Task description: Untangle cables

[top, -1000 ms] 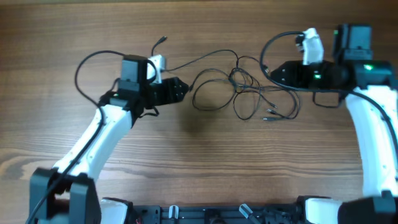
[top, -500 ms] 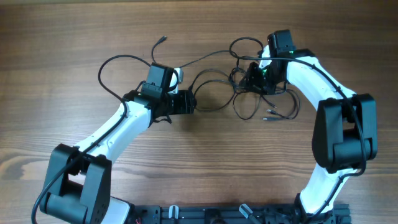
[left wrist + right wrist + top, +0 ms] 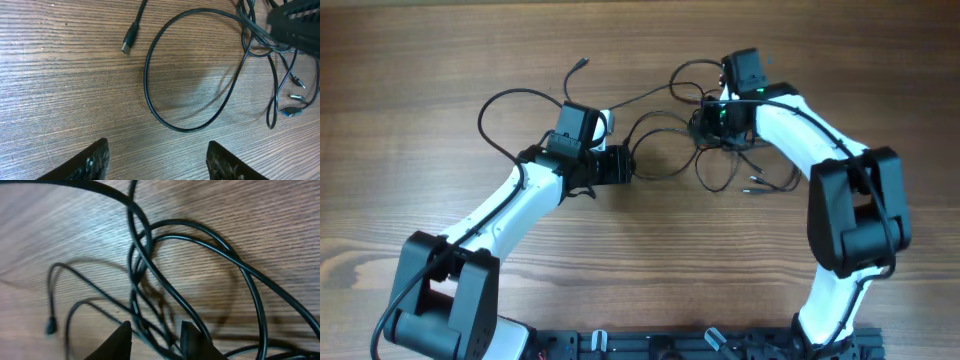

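The cables (image 3: 720,147) lie in a thin black tangle at the table's middle right, with small plug ends (image 3: 752,187) trailing toward the front. One long strand runs left to a plug (image 3: 582,63). My right gripper (image 3: 704,122) is down on the tangle's top. In the right wrist view it (image 3: 156,326) is open, with several cable strands (image 3: 134,265) passing between its fingers. My left gripper (image 3: 626,165) sits just left of a big cable loop (image 3: 185,129). In its own view it (image 3: 157,145) is open over bare wood and holds nothing.
A thicker black arm wire (image 3: 492,112) loops out left of the left arm. Another arm wire (image 3: 688,72) arcs behind the right gripper. The arm bases and a dark rail (image 3: 650,345) line the front edge of the wooden table (image 3: 440,220).
The right arm has swung in from the far right and come down onto the tangle, still sliding left. The left gripper moved right toward the loop, then stayed put.
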{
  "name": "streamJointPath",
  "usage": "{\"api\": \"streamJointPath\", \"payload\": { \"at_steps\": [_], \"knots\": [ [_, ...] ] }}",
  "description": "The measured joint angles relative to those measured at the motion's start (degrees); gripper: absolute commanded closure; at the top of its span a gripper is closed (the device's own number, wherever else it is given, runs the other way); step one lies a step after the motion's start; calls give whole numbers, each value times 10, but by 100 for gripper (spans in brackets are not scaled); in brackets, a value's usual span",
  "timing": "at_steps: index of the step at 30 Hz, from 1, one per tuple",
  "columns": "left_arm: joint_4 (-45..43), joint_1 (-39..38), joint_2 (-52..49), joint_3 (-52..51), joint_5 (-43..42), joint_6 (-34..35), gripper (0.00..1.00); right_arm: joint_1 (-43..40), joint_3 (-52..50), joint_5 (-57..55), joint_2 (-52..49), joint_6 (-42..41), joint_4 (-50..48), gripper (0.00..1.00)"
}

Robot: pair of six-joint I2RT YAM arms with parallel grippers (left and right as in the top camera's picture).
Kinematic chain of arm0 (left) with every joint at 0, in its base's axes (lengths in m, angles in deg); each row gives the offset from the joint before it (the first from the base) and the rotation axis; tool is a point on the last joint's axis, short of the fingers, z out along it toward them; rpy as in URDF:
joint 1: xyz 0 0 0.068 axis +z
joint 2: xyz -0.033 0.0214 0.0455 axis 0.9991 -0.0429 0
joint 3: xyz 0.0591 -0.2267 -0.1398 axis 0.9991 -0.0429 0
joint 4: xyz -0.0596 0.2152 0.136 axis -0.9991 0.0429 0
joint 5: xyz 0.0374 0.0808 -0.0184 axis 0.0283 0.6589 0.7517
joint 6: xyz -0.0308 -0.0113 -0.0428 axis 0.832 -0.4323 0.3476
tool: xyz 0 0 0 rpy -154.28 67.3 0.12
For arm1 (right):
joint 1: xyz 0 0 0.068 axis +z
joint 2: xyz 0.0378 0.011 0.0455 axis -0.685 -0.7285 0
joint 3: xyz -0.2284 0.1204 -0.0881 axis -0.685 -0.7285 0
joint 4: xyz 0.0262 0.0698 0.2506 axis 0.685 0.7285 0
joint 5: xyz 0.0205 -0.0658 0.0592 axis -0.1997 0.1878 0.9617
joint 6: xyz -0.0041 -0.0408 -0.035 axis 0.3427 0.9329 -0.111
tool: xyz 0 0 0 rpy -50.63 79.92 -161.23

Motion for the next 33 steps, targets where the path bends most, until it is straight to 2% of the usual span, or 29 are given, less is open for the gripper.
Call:
{"api": "streamJointPath", "payload": {
  "at_steps": [2, 6, 9, 13, 20, 21, 22, 23, 25, 27, 28, 31, 33],
  "knots": [
    [5, 0, 0, 0, 0, 0, 36, 3, -1, -24, -5, 32, -20, 59],
    [11, 0, 0, 0, 0, 0, 36, 2, -2, 4, -3, 191, -54, 58],
    [11, 0, 0, 0, 0, 0, 36, 2, -2, 12, 15, 267, -56, 58],
    [11, 0, 0, 0, 0, 0, 37, 2, 1, -36, 26, 296, -38, 58],
    [11, 0, 0, 0, 0, 0, 37, 2, 1, -66, 3, 295, -24, 59],
    [11, 0, 0, 0, 0, 0, 37, 2, 0, -66, -2, 293, -24, 65],
    [11, 0, 0, 0, 0, 0, 37, 2, 0, -66, -3, 291, -24, 92],
    [11, 0, 0, 0, 0, 0, 37, 2, -5, -68, -3, 288, -25, 96],
    [11, 0, 0, 0, 0, 0, 37, 2, -12, -62, -3, 281, -19, 96],
    [11, 0, 0, 0, 0, 0, 37, 0, -13, 12, -3, 280, -17, 96],
    [11, 0, 0, 0, 0, 0, 36, -1, -13, 90, -3, 288, -17, 96],
    [11, 0, 0, 0, -1, -1, 24, 0, -13, 287, 34, 316, -16, 96],
    [-1, 0, 0, 0, -12, -4, 21, 0, -11, 332, 85, 323, -15, 96]
  ]
}}
